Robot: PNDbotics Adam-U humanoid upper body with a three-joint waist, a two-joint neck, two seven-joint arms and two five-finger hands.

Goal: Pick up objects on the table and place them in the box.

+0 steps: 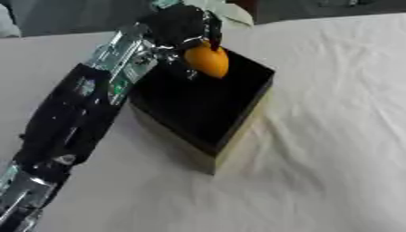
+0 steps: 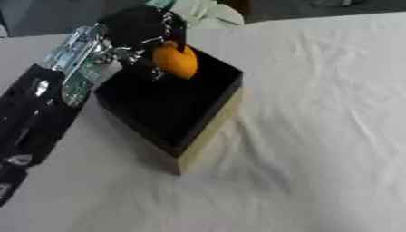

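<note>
My left hand [image 1: 184, 26] reaches in from the left and hovers over the far corner of the box [image 1: 247, 118], a square box with a black inside and tan outer walls. Its fingers are curled round an orange, pear-shaped object [image 1: 208, 60], which hangs just above the box's opening. The inside of the box is dark and I cannot make out anything in it. My right hand shows in neither view.
A wrinkled white cloth [image 1: 333, 136] covers the table around the box. A pale white-green thing [image 2: 208, 11] lies just beyond my left hand at the table's far edge. My left forearm [image 1: 75, 108] crosses the table's left side.
</note>
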